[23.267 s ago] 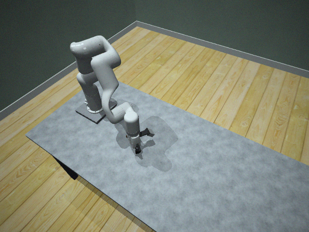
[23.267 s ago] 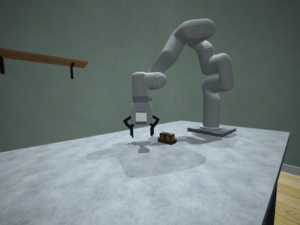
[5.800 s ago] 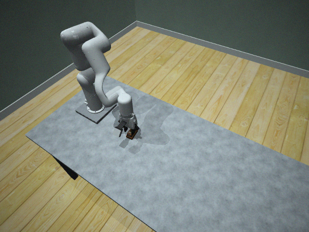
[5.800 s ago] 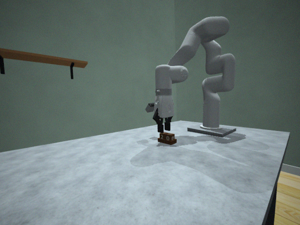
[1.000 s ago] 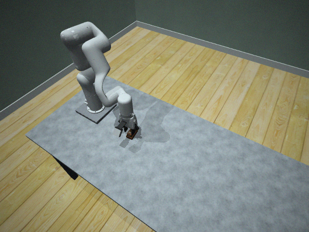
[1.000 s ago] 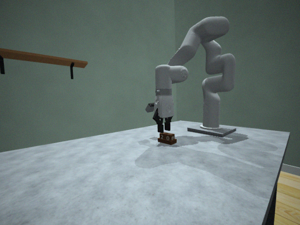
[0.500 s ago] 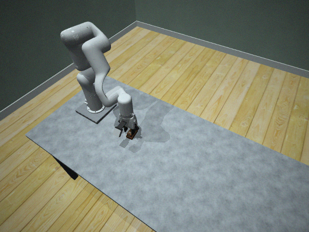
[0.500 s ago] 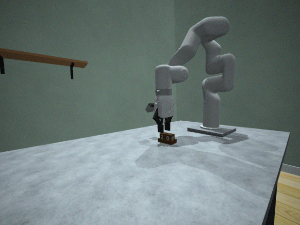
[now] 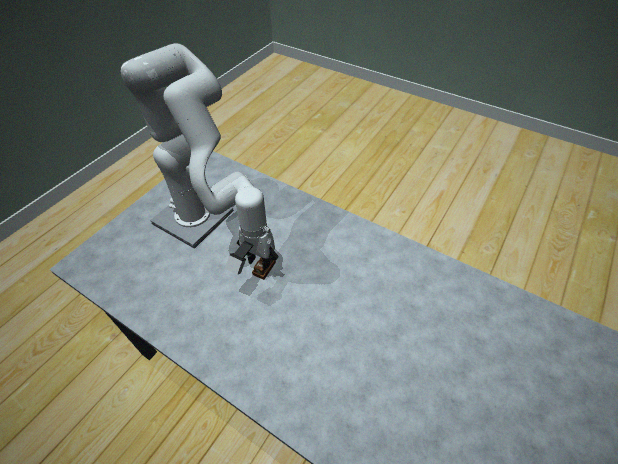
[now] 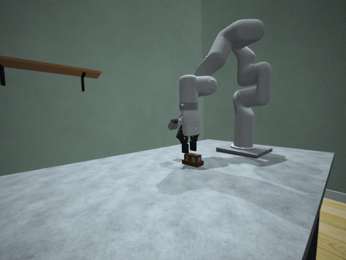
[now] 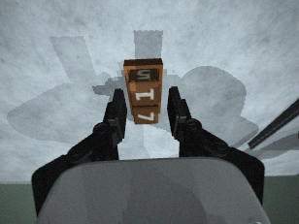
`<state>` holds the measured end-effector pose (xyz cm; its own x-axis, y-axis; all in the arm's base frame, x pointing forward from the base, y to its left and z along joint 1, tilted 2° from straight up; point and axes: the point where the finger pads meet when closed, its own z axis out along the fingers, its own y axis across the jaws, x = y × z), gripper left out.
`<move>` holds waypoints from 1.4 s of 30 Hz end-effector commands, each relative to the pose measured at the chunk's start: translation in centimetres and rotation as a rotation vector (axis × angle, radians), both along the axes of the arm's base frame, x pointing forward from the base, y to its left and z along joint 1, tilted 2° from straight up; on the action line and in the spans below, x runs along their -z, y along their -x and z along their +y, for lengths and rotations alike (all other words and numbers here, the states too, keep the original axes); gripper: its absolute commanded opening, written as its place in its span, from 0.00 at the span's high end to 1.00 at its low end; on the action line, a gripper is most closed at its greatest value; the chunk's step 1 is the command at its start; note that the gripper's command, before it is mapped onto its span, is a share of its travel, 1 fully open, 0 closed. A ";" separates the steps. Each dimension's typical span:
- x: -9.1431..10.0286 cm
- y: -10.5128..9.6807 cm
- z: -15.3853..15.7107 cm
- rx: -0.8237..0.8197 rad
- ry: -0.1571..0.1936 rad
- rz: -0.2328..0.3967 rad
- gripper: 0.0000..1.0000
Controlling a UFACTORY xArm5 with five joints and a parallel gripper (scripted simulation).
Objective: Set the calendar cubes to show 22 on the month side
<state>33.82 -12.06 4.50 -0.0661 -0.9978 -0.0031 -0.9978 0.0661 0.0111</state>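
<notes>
The end effector, its black fingers spread, hovers above the wooden tray and boxy cubes.

My tool had black fingers; pale digits marked the brown cubes; the surface was mottled grey.

White digits "2" and "0" face outward on the wooden calendar cubes; "5", "1" and "7" mark other cube faces.
</notes>
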 end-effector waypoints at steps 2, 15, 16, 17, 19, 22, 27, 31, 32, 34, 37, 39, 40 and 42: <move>-0.1 -0.1 0.0 0.000 0.001 -0.003 0.51; -0.1 -0.1 0.0 0.000 0.001 -0.003 0.51; -0.1 -0.1 0.0 0.000 0.001 -0.003 0.51; 0.0 -0.1 0.0 0.000 0.001 -0.003 0.51; 0.1 -0.1 0.0 0.000 0.001 -0.003 0.51; 0.4 -0.1 -0.1 0.000 0.001 -0.003 0.51; 1.1 -0.1 -0.1 0.000 0.001 -0.003 0.51; 1.5 -0.1 0.0 0.000 0.001 -0.003 0.51; 1.7 -0.1 0.0 0.000 0.001 -0.003 0.51; 2.0 -0.1 0.0 0.000 0.001 -0.003 0.51; 2.4 -0.1 0.0 0.000 0.001 -0.003 0.51; 2.6 -0.1 0.0 0.000 0.001 -0.003 0.51; 2.6 -0.1 0.0 0.000 0.001 -0.003 0.51; 2.7 -0.1 0.0 0.000 0.001 -0.003 0.51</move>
<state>33.76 -12.02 1.80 -0.0661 -0.9978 -0.0033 -0.9977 0.0661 0.0116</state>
